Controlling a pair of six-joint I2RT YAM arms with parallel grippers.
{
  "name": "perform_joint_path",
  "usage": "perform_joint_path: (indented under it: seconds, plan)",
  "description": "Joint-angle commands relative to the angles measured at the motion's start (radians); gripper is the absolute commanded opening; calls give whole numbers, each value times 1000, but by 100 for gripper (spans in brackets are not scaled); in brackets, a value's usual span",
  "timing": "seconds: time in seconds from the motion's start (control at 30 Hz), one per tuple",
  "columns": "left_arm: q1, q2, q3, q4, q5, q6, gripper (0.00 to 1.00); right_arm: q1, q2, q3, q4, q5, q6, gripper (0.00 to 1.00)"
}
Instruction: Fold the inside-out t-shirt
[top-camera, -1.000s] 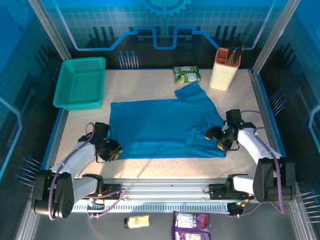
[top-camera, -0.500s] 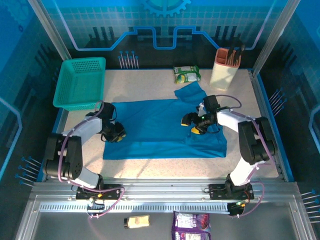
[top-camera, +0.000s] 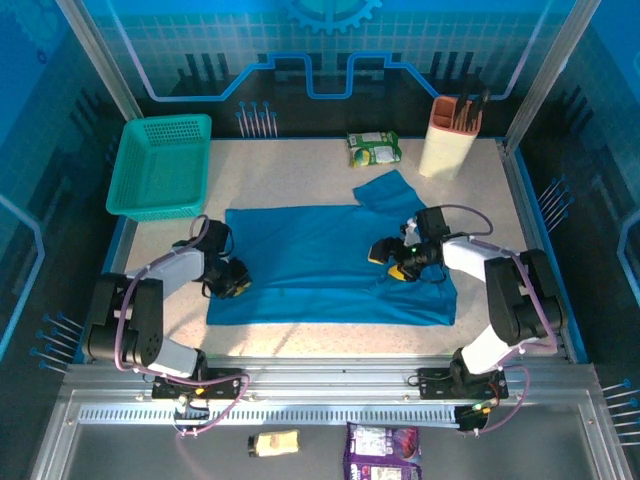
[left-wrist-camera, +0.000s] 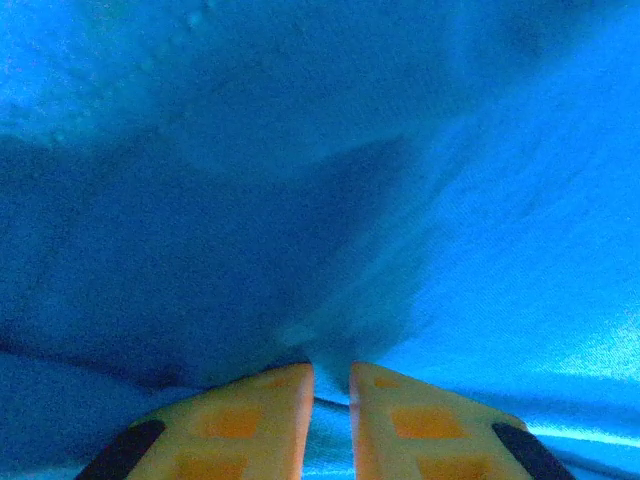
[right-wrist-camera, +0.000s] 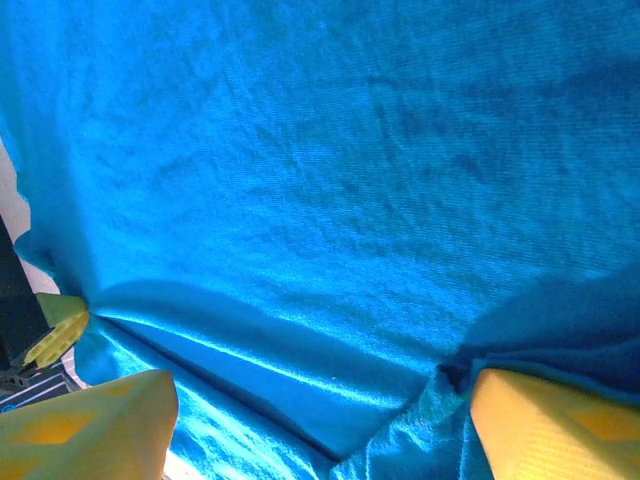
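Both elbows bent, left jaws rest slightly open on the t-shirt (top-camera: 310, 262); right jaws gape.

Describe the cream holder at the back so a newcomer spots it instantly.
Take the speckled table and go to its far right corner, beyond the blue t-shirt. The holder stands upright there, just right of the green snack packet. It is the one tall cream container, with dark handles sticking out of its top.
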Motion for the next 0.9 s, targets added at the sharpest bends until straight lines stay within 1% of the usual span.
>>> perform_joint_path:
  seconds: [0.0, 0.23, 0.33, 0.43, 0.5, 0.6, 0.7, 0.77, 0.83, 0.87]
  plan:
    - [-18, -16, -71, -70, -17, -41, 21, -17, -21, -67, -107, 88, 1, 80]
    - [-38, -76, -100, -97, -19, -65, 21, -17, -105, -119, -137, 100, 13, 80]
    - [-38, -94, -86, -110, -25, -63, 21, -13, -139, -121, -159, 111, 31, 80]
    - [-38, -97, -40, -121, -36, -41, 21, -13, -172, -99, -137, 118, 47, 79]
    - [-38, -92, 5, -118, -39, -11, 21, -25, -158, -37, -132, 115, 24, 78]
    - [-37, -79, 96, -144, -66, 50, 22, -53, -109, 109, -195, 91, -60, 76]
    - [-28, -61, 189, -163, -103, 120, 25, -68, -54, 265, -278, 132, -184, 74]
    - [-8, -29, 262, -167, -117, 176, 30, -72, -4, 368, -362, 191, -260, 72]
    - [6, 12, 342, -174, -145, 245, 34, -79, 24, 422, -393, 200, -301, 71]
    - [6, 39, 389, -179, -182, 286, 34, -83, 33, 439, -394, 195, -310, 70]
